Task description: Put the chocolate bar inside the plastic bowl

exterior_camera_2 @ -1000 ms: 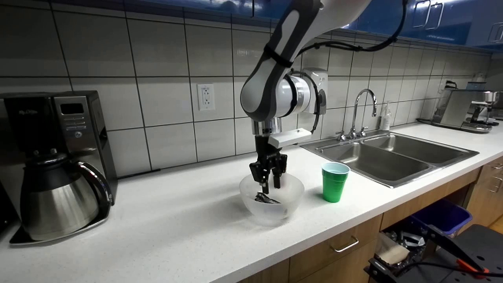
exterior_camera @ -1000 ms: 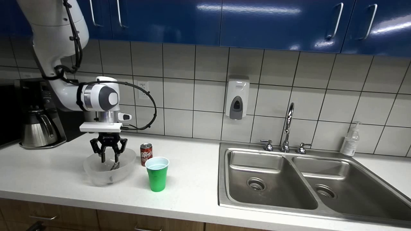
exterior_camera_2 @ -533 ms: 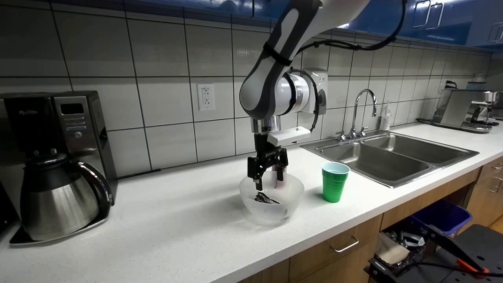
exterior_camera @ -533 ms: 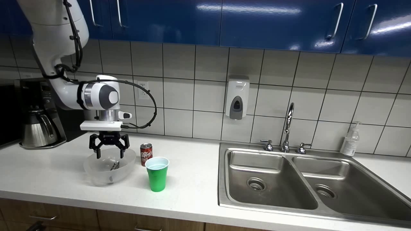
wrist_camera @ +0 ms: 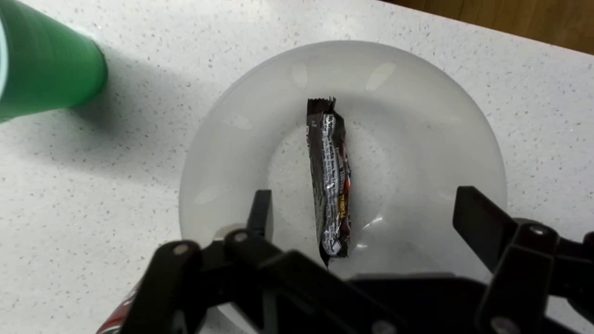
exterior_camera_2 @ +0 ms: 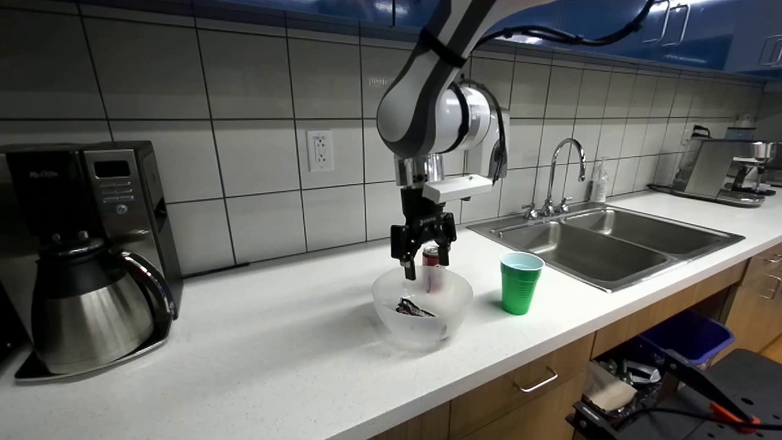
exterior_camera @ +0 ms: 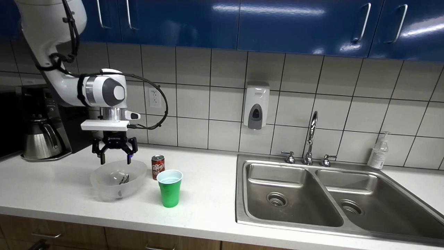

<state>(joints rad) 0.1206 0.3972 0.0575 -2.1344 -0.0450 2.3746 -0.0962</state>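
A tiled wall [exterior_camera_2: 244,159] runs along the back edge of the white tabletop [exterior_camera_2: 244,366]. The sink [exterior_camera: 298,205] is set into the tabletop, between the back edge and the front edge. The coffee maker [exterior_camera_2: 122,220] stands by the back edge, well apart from the sink. The bowl [exterior_camera_2: 421,333] is round and see-through white, and it sits near the front edge. The gripper [exterior_camera: 116,161] hangs over the bowl, and its two fingers [wrist_camera: 482,222] are spread wide apart. A clear bottle [exterior_camera: 379,154] stands at the back edge, beside the sink. The green cup [exterior_camera_2: 519,293] stands near the front edge, next to the bowl, on the side toward the sink, with a gap between them. The can [exterior_camera: 158,168] is red and stands upright. It is close to the bowl, but nearer the back edge than the cup is. The bar [wrist_camera: 330,181] has a dark wrapper and lies inside the bowl, down at the bottom, with one end pointing to the front edge.
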